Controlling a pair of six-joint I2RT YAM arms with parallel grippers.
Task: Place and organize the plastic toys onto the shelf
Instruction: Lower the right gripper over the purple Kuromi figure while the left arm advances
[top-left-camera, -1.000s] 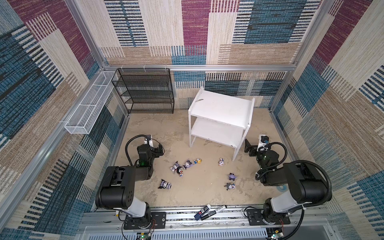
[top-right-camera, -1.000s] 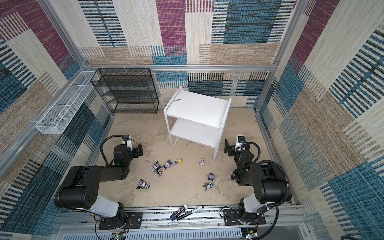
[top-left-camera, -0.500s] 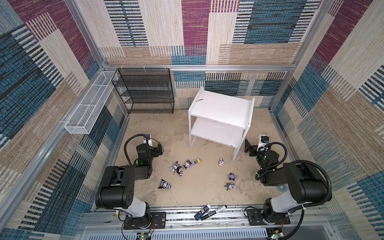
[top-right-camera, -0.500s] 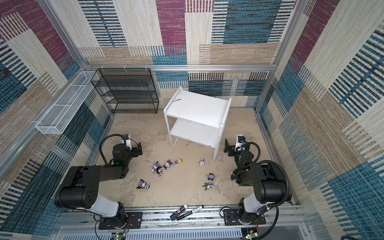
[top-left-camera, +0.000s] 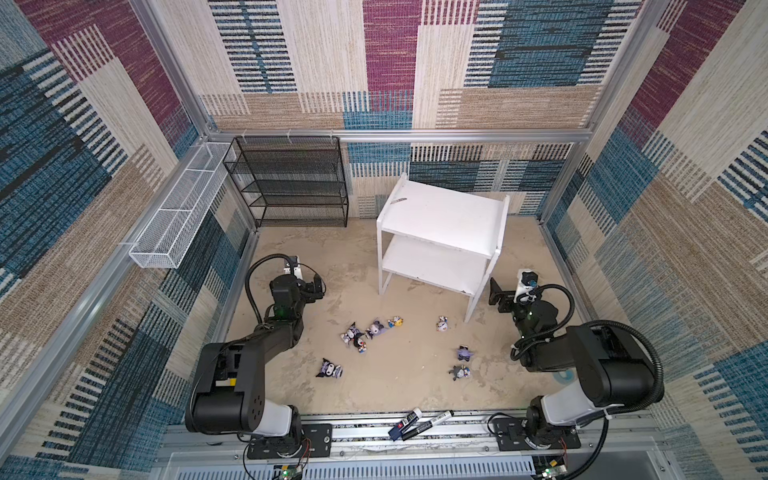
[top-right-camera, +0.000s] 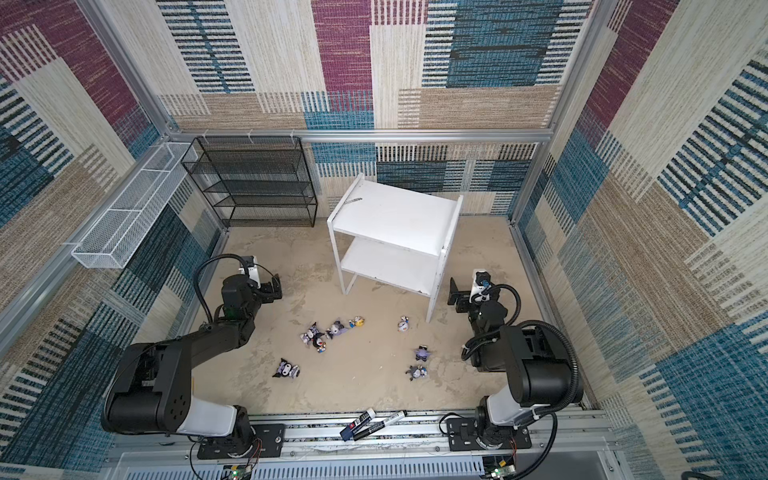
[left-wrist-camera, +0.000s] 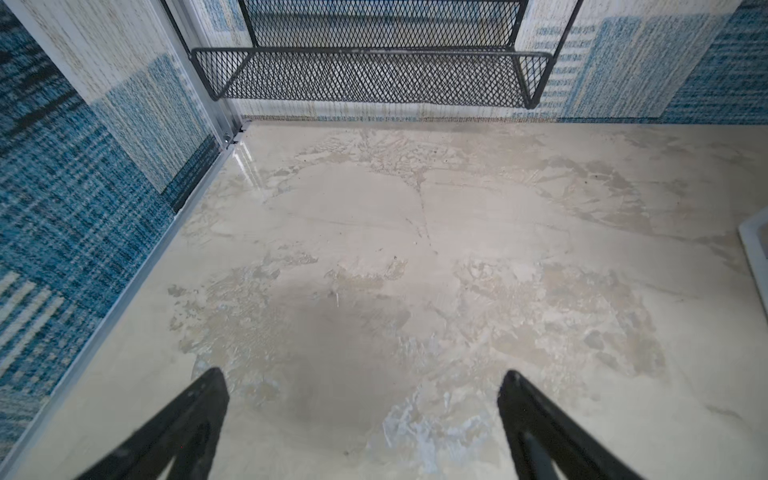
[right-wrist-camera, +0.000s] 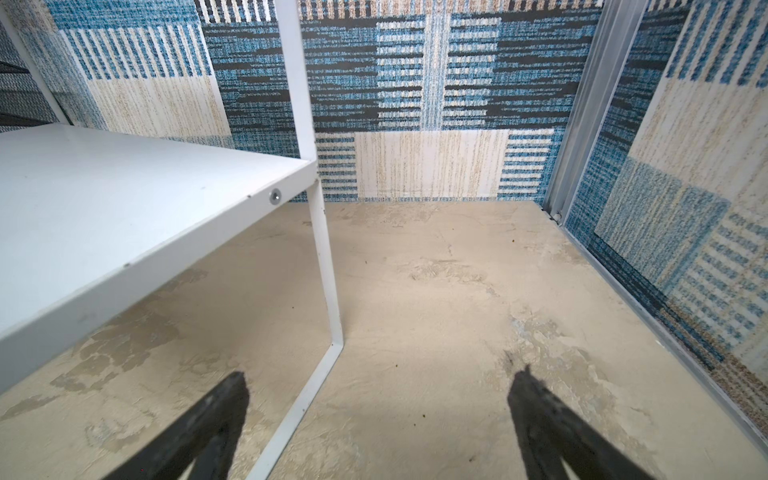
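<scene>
1. Woven patchwork panels in blue, plum and beige wall the cell on every side, and a mottled beige desk (top-left-camera: 291, 257) forms its floor.
2. The shelf (top-left-camera: 440, 212), white with two flat boards, stands toward the back of the desk, right of centre, with both boards bare. A black mesh rack (top-left-camera: 286, 183) stands to its left against the back wall, and a long white wire basket (top-left-camera: 174, 220) runs along the left wall.
3. The left tool (left-wrist-camera: 361, 374) hangs over bare desk in front of the rack, its jaws wide apart and empty. The right tool (right-wrist-camera: 382, 378) sits just beside the shelf's near right leg, jaws likewise apart with nothing between them.
4. The plastic toys (top-left-camera: 365, 334) all lie on the desk in front of the shelf, none on it. Four are bunched left of centre, one (top-left-camera: 330, 368) lies alone nearer the front, one (top-left-camera: 441, 323) is close to the shelf leg, and two (top-left-camera: 464, 353) are toward the right arm.
5. The figurines are probably light, rigid and glossy, so they may slip or skid under a sideways push.
6. The thick head or body looks the safest hold. The pointed ears are thin and would likely twist out of the jaws. The lone toys should be easier to take than the crowded bunch.
</scene>
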